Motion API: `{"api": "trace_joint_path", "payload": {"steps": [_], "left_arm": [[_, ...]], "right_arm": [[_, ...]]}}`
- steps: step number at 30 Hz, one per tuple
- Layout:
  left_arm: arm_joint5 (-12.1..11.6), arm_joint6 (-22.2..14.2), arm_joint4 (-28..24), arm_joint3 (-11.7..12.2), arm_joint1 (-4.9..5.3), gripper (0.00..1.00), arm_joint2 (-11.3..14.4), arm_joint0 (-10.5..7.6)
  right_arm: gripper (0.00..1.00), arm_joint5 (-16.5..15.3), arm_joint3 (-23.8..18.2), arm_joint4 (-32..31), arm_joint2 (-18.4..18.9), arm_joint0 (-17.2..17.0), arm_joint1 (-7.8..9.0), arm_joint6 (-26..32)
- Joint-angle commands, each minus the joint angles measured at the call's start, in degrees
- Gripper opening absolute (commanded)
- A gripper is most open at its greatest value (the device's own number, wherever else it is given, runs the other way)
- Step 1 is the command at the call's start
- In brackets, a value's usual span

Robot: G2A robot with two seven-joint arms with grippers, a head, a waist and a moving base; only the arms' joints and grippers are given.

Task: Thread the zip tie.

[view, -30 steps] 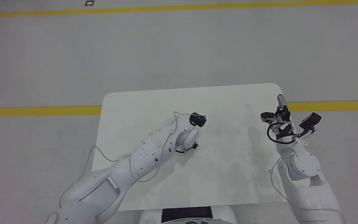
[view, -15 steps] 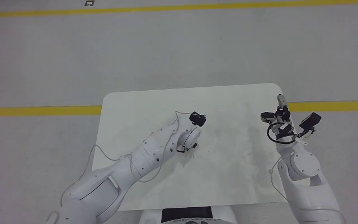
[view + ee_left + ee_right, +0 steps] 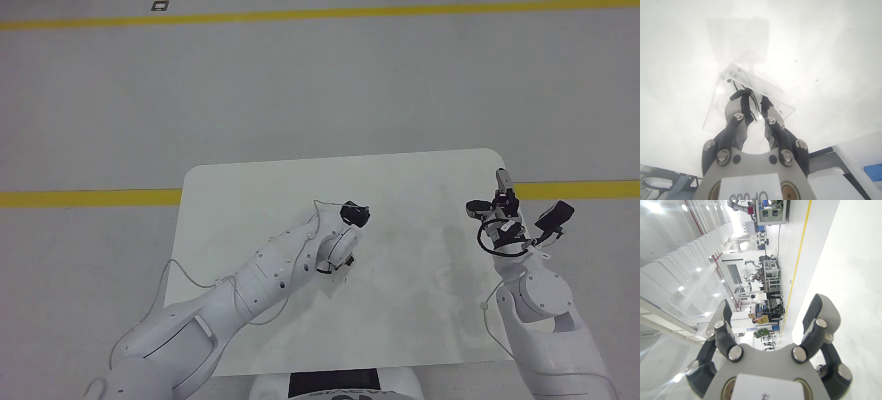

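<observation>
- Over the middle of the table [image 3: 240, 200], your left gripper [image 3: 755, 97] is dipped into a clear box [image 3: 772, 91] that holds the loose black zip ties [image 3: 739, 70].
- Its fingers are only a narrow gap apart, with a couple of thin ties running through that gap. Nothing looks properly pinched, though it's hard to be sure.
- Your right gripper [image 3: 771, 306] is up by the table's right edge, fingers spread wide, holding nothing.
- I'd call this the pick-up step: no tie is out of the box, so threading hasn't started.
- Next you'd want to close on one single tie, not a bunch, and lift it clear of the box wall. Then bring the right gripper over for the other end.
</observation>
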Motion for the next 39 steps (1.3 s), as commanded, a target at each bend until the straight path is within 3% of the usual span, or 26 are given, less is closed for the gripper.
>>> {"api": "trace_joint_path", "payload": {"steps": [1,12,34,39], "left_arm": [[0.1,-0.1,0.2,-0.1,-0.01,0.09,0.0,0.0],[2.7,-3.4,3.0,-1.2,0.08,0.11,0.4,-0.22],[2.1,-2.4,1.1,4.6,-1.45,0.13,0.9,-1.41],[2.1,-2.3,0.8,5.5,-1.68,0.0,0.9,-1.57]], "right_arm": [[1.0,0.0,0.0,0.0,0.0,0.0,0.0,0.0],[1.0,0.0,0.0,0.0,0.0,0.0,0.0,0.0],[1.0,0.0,0.0,0.0,0.0,0.0,0.0,0.0],[1.0,0.0,0.0,0.0,0.0,0.0,0.0,0.0]]}}
